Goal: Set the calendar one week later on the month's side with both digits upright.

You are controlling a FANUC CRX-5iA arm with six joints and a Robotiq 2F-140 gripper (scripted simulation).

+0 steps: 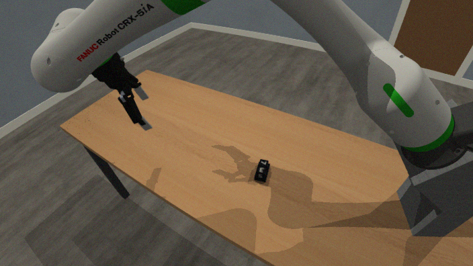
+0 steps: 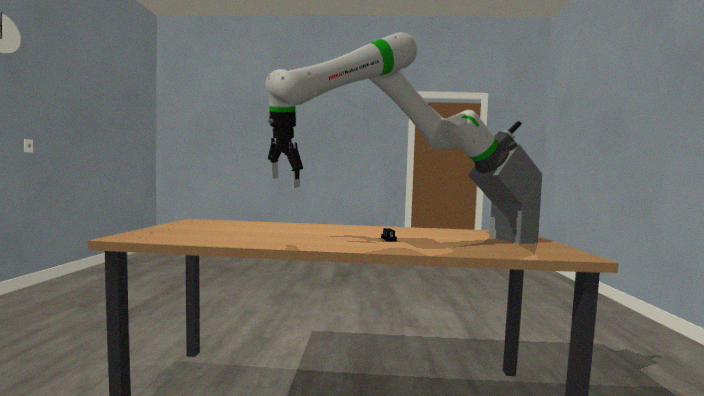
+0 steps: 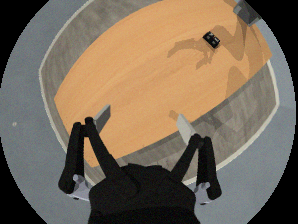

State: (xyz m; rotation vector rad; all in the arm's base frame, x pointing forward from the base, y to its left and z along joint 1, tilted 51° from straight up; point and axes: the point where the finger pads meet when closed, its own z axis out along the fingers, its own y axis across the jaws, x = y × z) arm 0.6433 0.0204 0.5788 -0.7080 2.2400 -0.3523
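Plain grey-blue painted walls (image 2: 280, 60) meet a greyish wood-plank floor (image 1: 255, 64) (image 2: 240, 310) along an off-white baseboard (image 1: 232, 33) (image 2: 650, 311). A brown door (image 1: 433, 37) (image 2: 445, 165) stands in a white frame (image 2: 410, 175). The rectangular light-wood table (image 1: 188, 111) (image 2: 250, 235) (image 3: 135, 75) has square dark legs (four show in the exterior view). Shadows cross tabletop and floor.

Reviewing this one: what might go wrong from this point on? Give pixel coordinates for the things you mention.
The cubes (image 1: 262, 166) (image 2: 388, 232) sit tight together in the small black tray (image 1: 261, 180) (image 2: 394, 239), so the open gripper (image 1: 146, 110) (image 2: 285, 182) (image 3: 144, 115), its fingers spread wide, might bump the neighbouring cube or tray rim when reaching for one. The arm's shadow falls around the calendar, and the digits look small and dim, so one might be misread or end up turned wrongly.
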